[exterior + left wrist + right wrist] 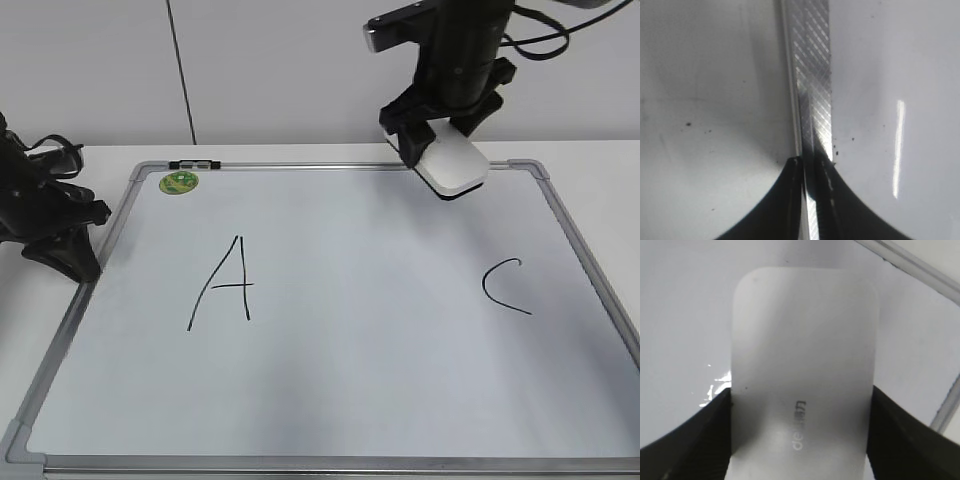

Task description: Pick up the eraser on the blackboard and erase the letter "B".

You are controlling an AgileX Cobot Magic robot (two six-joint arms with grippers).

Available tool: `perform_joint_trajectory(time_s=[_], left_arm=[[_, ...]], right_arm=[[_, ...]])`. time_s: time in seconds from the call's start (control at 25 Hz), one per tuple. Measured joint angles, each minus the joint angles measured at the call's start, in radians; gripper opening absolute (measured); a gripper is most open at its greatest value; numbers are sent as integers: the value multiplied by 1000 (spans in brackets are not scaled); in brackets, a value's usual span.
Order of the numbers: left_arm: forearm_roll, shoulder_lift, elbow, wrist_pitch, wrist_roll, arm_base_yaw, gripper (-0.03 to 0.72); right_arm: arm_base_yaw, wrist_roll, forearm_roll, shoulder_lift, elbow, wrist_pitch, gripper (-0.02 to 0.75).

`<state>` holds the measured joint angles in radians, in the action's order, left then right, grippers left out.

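From the exterior camera, the large white dry-erase board with its grey metal frame fills the table. The right gripper holds the smooth white rounded plastic eraser clamped between its fingers, tilted, near the far edge toward the far right corner; whether it touches the surface I cannot tell. A large black "A" sits left of centre and a "C" near the right edge. No letter "B" shows between them, so it looks already wiped away, or else hidden. A round green magnet lies in the far left corner. The left gripper rests at the left edge.

The left wrist camera shows the left gripper's dark fingers drawn nearly together over the hatched metal frame strip, seemingly astride it and holding nothing else.

The right wrist camera shows the eraser, grey print upward, pinched on both long sides by the fingers, with the frame beyond it.

To do this step well, keep the dark underside flat when wiping and stay well clear of "A" and "C".
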<state>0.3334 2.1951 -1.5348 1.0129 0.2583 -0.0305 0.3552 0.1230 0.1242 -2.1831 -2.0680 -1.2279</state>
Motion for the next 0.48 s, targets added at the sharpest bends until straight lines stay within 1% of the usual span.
perform_joint_trajectory(time_s=[0.12, 0.36, 0.48], left_arm=[[2, 0, 0, 0, 0, 0, 34], [4, 0, 0, 0, 0, 0, 34], [6, 0, 0, 0, 0, 0, 34]], right_arm=[[-53, -9, -10, 54, 79, 0, 532], [-196, -52, -23, 180, 342, 2, 532], [-278, -58, -69, 250, 489, 75, 532]])
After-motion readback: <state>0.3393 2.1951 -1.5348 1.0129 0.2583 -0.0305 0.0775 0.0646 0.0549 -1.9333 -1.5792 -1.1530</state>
